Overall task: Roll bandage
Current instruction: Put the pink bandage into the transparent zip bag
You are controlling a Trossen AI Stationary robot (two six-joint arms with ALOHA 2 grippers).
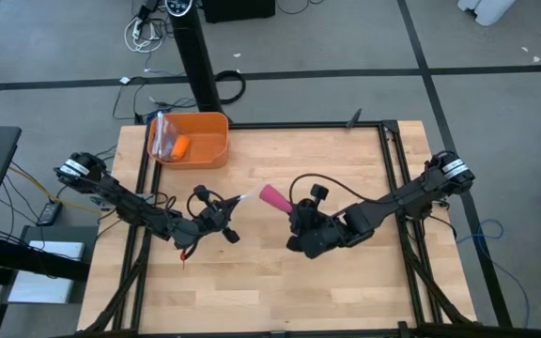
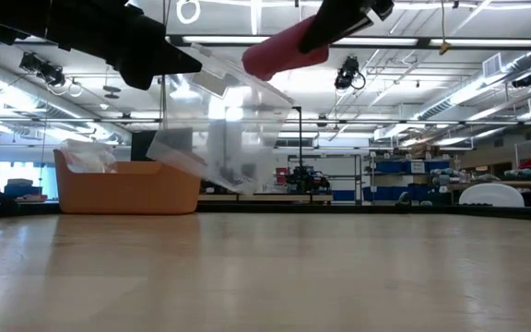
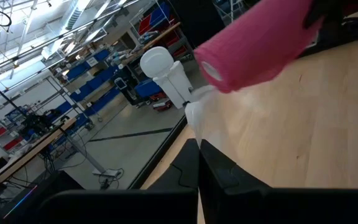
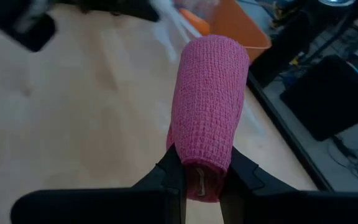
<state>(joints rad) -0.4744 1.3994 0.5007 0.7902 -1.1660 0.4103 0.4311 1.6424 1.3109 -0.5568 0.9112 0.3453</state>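
Observation:
The bandage (image 1: 272,196) is a small pink cylinder, rolled up and held in the air over the table's middle by my right gripper (image 1: 292,210); it also shows in the right wrist view (image 4: 208,99) and the low view (image 2: 282,48). My left gripper (image 1: 222,217) is shut on a clear crinkly plastic bag (image 2: 212,124), which reaches toward the roll's free end (image 3: 211,70). Whether the roll touches the bag, I cannot tell. My left gripper pinches the clear bag by an edge (image 3: 196,122) between its two shut fingers, coming from the table's left. The bag (image 2: 201,138) is lifted clear of the table and hangs below the fingers. My right gripper pinches the roll's near end (image 4: 200,169) between its two fingers, which lie on the roll's two round sides. It comes from the table's right. The roll sticks out past the fingertips toward the left gripper, clear of the table.
An orange bin (image 1: 207,148) stands at the table's far left with a small orange object (image 1: 180,145) and clear plastic (image 1: 162,130) in it. A black post (image 1: 195,56) rises behind the bin. Bare wood (image 1: 280,282) lies on the near side.

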